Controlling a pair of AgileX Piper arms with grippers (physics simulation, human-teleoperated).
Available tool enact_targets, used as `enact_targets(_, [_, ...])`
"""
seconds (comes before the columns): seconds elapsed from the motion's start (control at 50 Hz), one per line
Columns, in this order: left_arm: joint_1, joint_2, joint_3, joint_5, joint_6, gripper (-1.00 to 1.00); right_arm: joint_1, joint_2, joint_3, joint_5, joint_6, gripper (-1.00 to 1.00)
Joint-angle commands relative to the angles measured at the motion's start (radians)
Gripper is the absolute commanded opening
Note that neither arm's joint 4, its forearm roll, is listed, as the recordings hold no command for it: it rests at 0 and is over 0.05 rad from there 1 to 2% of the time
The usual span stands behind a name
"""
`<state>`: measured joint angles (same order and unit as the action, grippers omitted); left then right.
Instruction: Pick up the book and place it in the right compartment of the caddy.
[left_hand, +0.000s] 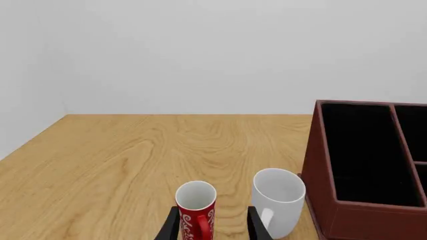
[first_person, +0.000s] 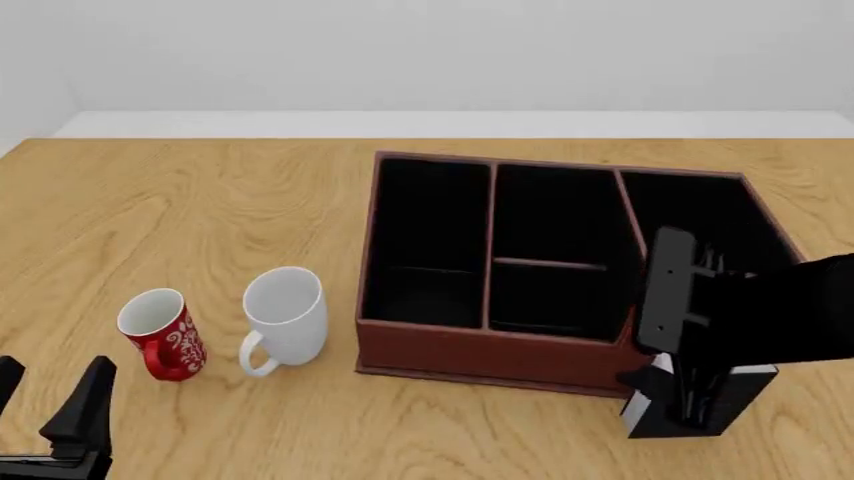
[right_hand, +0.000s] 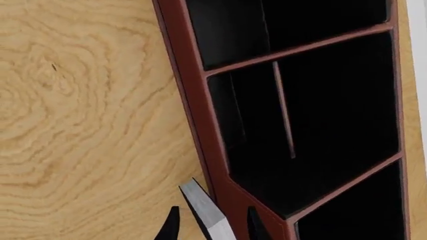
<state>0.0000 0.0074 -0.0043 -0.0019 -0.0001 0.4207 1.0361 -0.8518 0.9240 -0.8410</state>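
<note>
Much of the book (first_person: 694, 405) is hidden in the front view: the right arm covers its top, leaving a black cover and a sliver of white page edge at its left. It stands upright on the desk (first_person: 200, 230) at about 5 o'clock in that view, just outside the caddy's (first_person: 481, 345) near wall at its right corner. In the right wrist view only a pale wedge of the book (right_hand: 207, 215) shows, cut off by the frame.

The right end effector (right_hand: 210, 225) reaches down over the book, its dark fingers on either side of it; whether they press on it cannot be told. The right compartment (first_person: 701, 215) is partly blocked by the arm.

The left end effector (first_person: 40, 420) sits low at 7 o'clock, fingers spread and holding nothing. Ahead of it stand a red mug (first_person: 160, 335) and a white mug (first_person: 283, 318), near each other, the white one nearer the caddy.
</note>
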Motion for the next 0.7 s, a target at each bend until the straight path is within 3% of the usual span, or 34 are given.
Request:
enact_targets(0.02, [0.0,0.0,0.0,0.0,0.0,1.0,0.016,0.037,0.031,-0.038,0.032,1.0])
enact_targets(0.7, [0.0,0.0,0.0,0.0,0.0,1.0,-0.007,0.073,0.069,-0.061,0.069,1.0])
